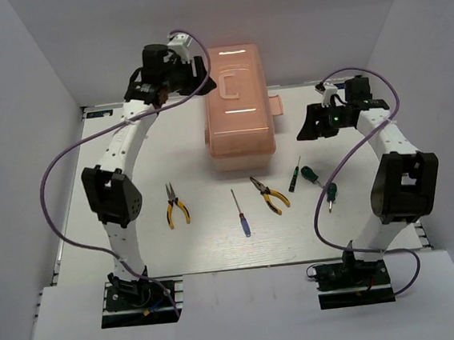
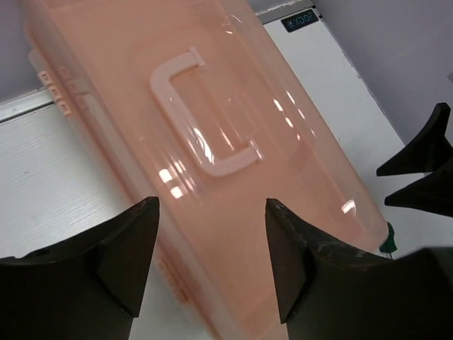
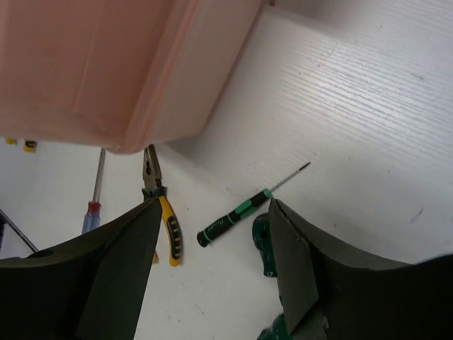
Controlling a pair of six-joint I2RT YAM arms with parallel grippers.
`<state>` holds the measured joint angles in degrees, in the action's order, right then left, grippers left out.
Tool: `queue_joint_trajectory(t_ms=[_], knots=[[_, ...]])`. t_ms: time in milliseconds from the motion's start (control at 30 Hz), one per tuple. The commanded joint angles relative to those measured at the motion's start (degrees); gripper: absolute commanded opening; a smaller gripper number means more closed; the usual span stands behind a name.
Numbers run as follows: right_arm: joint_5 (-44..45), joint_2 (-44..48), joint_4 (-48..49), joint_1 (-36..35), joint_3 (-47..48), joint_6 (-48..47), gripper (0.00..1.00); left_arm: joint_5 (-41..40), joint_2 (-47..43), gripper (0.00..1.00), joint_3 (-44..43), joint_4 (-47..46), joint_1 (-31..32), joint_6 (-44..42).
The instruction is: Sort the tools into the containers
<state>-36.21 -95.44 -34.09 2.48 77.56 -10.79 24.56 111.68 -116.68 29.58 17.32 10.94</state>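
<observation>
Toolbox (image 1: 239, 129) sits far-centre on the table (image 1: 128, 147), lid shut, carry handle (image 2: 205, 113) lying flat on top, latch tab (image 1: 275, 105) sticking out on its right side.

The tools are all on the table in front of it:
- yellow-handled pliers (image 1: 176, 207) at near left, well apart from the rest
- blue-handled screwdriver (image 1: 240, 213) roughly centred, tip toward the box
- second pliers (image 1: 269, 194) just right of it, nose angled toward the box
- slim green-and-black screwdriver (image 1: 294, 174) further right
- stubby green-handled screwdriver (image 1: 310, 175) just beside the slim one
- second stubby screwdriver (image 1: 331, 194) a little nearer

Left gripper (image 2: 212, 203) is raised at the box's far-left corner. Its jaws are spread wide with nothing between them, and its wrist view looks along the lid with the handle ahead.

Right gripper (image 3: 214, 202) hovers off the box's right side above the table. Its jaws are also wide apart and empty, and its wrist view takes in the slim screwdriver and the second pliers below.
</observation>
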Motion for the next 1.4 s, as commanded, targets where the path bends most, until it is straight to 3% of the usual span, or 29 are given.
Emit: queue_joint_trajectory(t_ms=[0,133,200,233,267,300,333,400,433,467,500,533,600,667,700,733,800,833,867,900,1100,1367], knots=[[-4.7,-2.7,4.1,-0.2,4.1,4.5,0.68,-4.1,4.1,0.72,-8.9,5.9,2.7,-0.6],[-3.6,-6.2,5.3,-0.1,8.4,6.4,0.6,-10.0,7.9,0.69,-12.1,5.9,4.1,0.0],[-5.4,-6.8,6.2,0.2,10.7,7.0,0.49,-12.6,7.9,0.68,-12.1,4.8,4.8,0.7],[-6.5,-6.4,9.4,0.2,10.8,7.8,0.46,-14.7,7.2,0.68,-10.0,4.1,4.8,1.3],[-8.1,-4.9,11.6,0.2,10.2,8.3,0.34,-16.2,6.1,0.66,-8.1,3.2,4.8,1.3],[-8.4,-2.9,13.7,-0.2,9.5,9.1,0.28,-17.8,2.4,0.66,-5.7,1.8,4.8,1.9],[-8.8,-1.2,20.7,-0.3,8.8,10.3,0.26,-19.9,0.2,0.68,0.3,-1.9,4.8,1.9],[-11.2,-0.6,25.4,-1.6,10.0,13.8,0.19,-21.5,-4.3,0.68,6.5,-5.6,4.3,3.6],[-11.6,-1.7,25.0,-2.0,14.8,14.2,0.14,-22.7,-8.5,0.64,12.3,-8.6,3.8,5.1],[-11.2,-2.4,24.8,-2.3,16.6,14.9,0.0,-23.7,-10.7,0.54,15.1,-9.9,3.8,6.0],[-10.9,-5.0,25.2,-5.0,18.1,18.2,0.0,-25.8,-12.5,0.27,20.0,-11.0,3.3,6.0],[-10.6,-6.0,25.7,-6.4,22.2,19.3,0.0,-25.8,-14.0,0.17,21.9,-12.8,3.2,6.6],[-8.3,-10.0,29.9,-7.7,25.5,23.4,0.0,-23.7,-15.7,0.11,25.4,-12.8,2.7,7.2],[-7.0,-12.7,30.0,-11.2,31.1,26.9,0.0,-21.4,-15.7,0.19,26.7,-12.8,2.7,8.2],[-5.0,-17.8,28.9,-12.1,36.9,27.4,0.1,-19.9,-15.7,0.47,28.2,-12.8,2.7,8.2],[-4.7,-19.6,27.1,-14.8,42.4,28.7,0.17,-18.9,-15.7,0.58,29.1,-15.1,2.7,9.8],[-1.4,-24.2,26.2,-17.5,48.2,29.5,0.45,-16.1,-15.7,0.69,32.8,-18.1,2.7,10.9],[-0.5,-27.6,26.9,-19.0,49.5,30.1,0.54,-16.1,-16.5,0.77,33.6,-19.0,2.7,10.9],[0.4,-28.2,27.1,-20.0,51.6,30.5,0.64,-15.3,-17.1,0.79,34.2,-20.3,2.7,11.6],[4.3,-28.8,28.2,-20.8,52.0,30.2,0.67,-13.6,-17.1,0.79,34.8,-20.9,2.7,11.6],[16.8,-30.9,29.4,-26.8,50.2,29.0,0.64,-6.9,-17.1,0.82,36.0,-22.3,2.7,9.5],[31.4,-30.5,26.1,-31.0,49.3,25.2,0.6,-5.0,-16.0,0.82,37.4,-24.0,2.7,9.0]])
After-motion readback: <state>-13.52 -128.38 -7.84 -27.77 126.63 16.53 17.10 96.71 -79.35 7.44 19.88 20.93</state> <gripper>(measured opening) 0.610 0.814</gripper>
